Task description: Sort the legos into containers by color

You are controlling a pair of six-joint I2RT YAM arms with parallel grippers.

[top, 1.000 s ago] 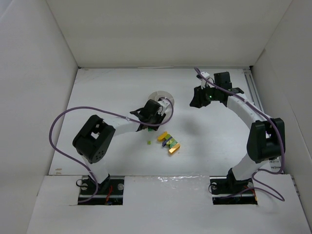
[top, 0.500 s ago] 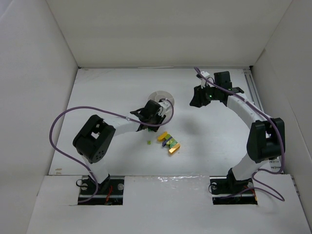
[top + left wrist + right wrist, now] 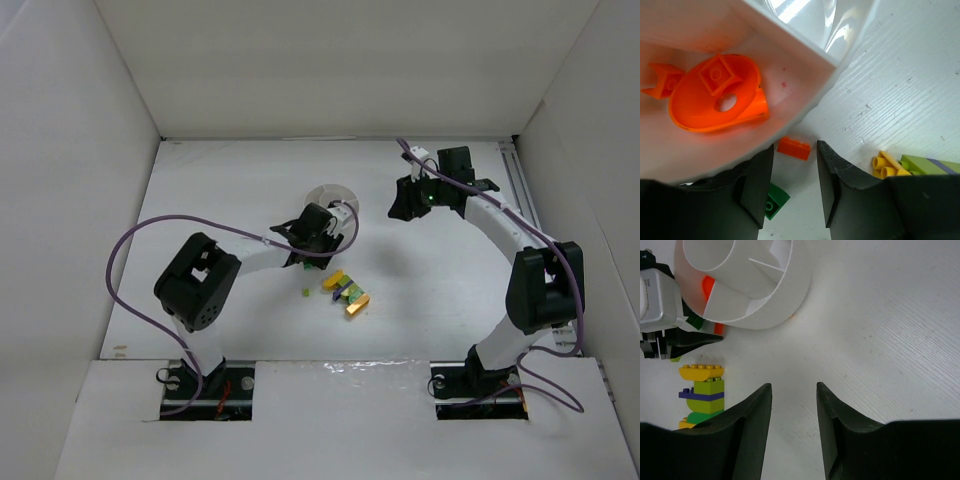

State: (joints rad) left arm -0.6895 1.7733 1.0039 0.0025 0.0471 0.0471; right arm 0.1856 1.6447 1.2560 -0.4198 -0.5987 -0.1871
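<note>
The containers are the wedges of one round white dish (image 3: 329, 196) (image 3: 805, 45) (image 3: 740, 280). One wedge holds an orange round piece (image 3: 715, 95) and a small orange bit (image 3: 662, 82). My left gripper (image 3: 309, 254) (image 3: 795, 146) stands open at the dish's near wall, over the table. An orange brick (image 3: 794, 148) lies just past its fingertips, and a green piece (image 3: 772, 200) lies beside its left finger. A yellow, lime and purple clump (image 3: 346, 292) (image 3: 702, 390) (image 3: 900, 164) rests right of it. My right gripper (image 3: 405, 208) (image 3: 794, 386) hangs open and holds nothing, to the right of the dish.
A tiny green bit (image 3: 305, 293) lies on the table left of the clump. White walls close in the table on the left, back and right. A purple cable (image 3: 130, 270) loops beside the left arm.
The left arm's elbow has edged slightly to the right. The legos, the dish and the right arm have not moved.
</note>
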